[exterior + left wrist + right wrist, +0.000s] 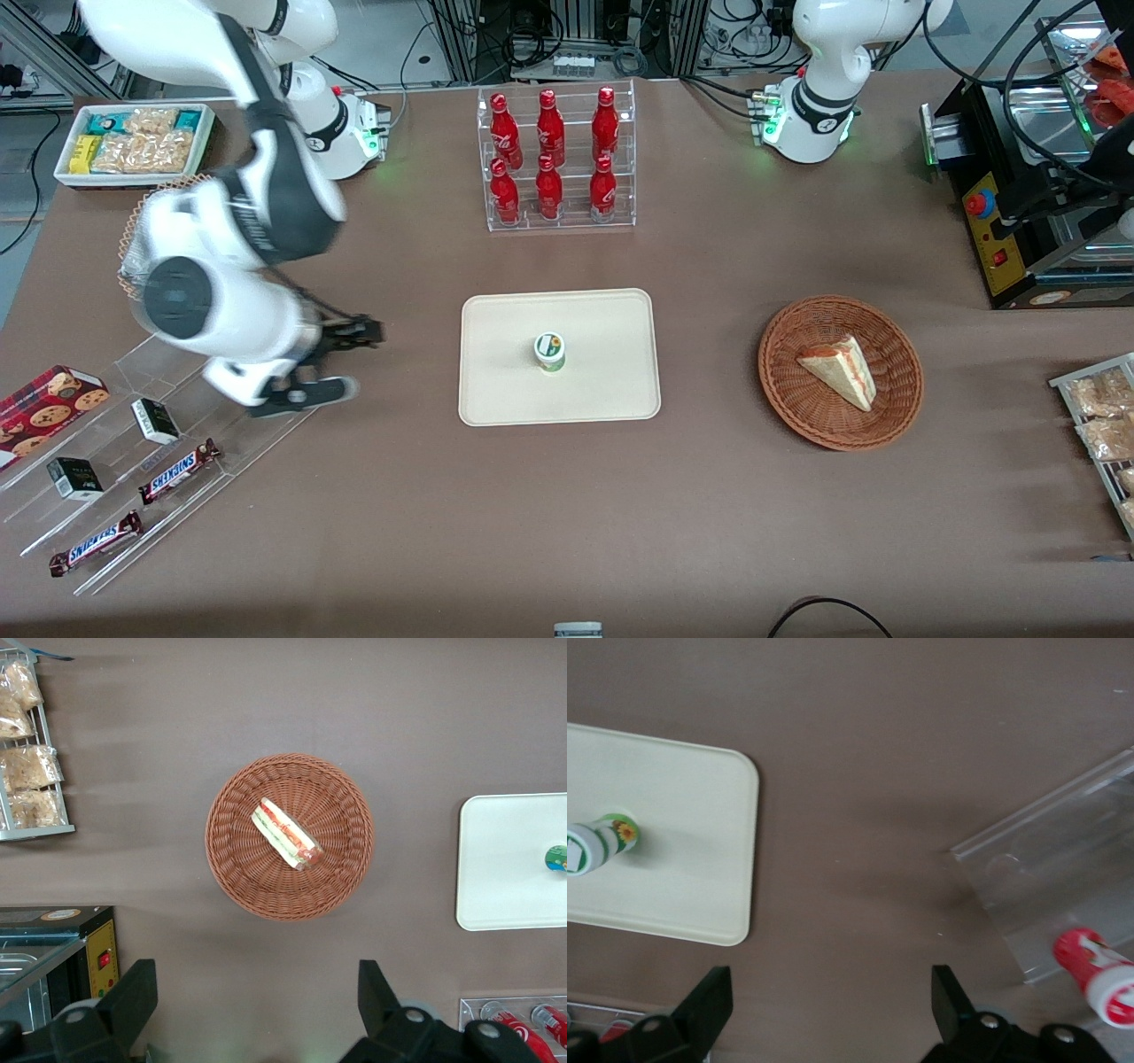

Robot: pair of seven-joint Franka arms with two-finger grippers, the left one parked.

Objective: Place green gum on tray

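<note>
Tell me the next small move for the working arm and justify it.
Probably head to the red bottle lying in the clear holder to grasp it: the green gum already stands upright on the tray, and the gripper is open, holding nothing, off the tray toward the working arm's end of the table.

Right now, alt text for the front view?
The green gum stands upright near the middle of the tray. The open, empty tool hangs over the table beside the tray, toward the working arm's end.
</note>
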